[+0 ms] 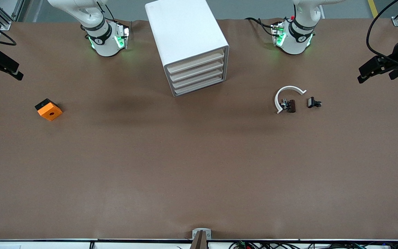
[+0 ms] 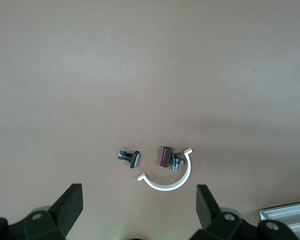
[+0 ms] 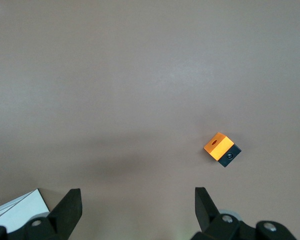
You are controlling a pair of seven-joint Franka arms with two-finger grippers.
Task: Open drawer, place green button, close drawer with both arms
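The white cabinet (image 1: 181,27) stands at the middle of the table between the arm bases. Its four cream drawer fronts (image 1: 197,74) are all shut. No green-capped button shows in any view. My left gripper (image 1: 363,74) hangs high over the left arm's end of the table, open and empty; its wrist view (image 2: 140,195) looks down on the clip pieces. My right gripper (image 1: 12,69) hangs high over the right arm's end, open and empty; its wrist view (image 3: 137,196) looks down on bare table near the orange block.
An orange block with a black hole (image 1: 48,109) (image 3: 221,148) lies toward the right arm's end. Small black clip pieces (image 1: 314,102) (image 2: 129,157) and a white curved band (image 1: 287,93) (image 2: 170,184) lie toward the left arm's end. Cabinet corners show in the wrist views (image 2: 287,212) (image 3: 15,207).
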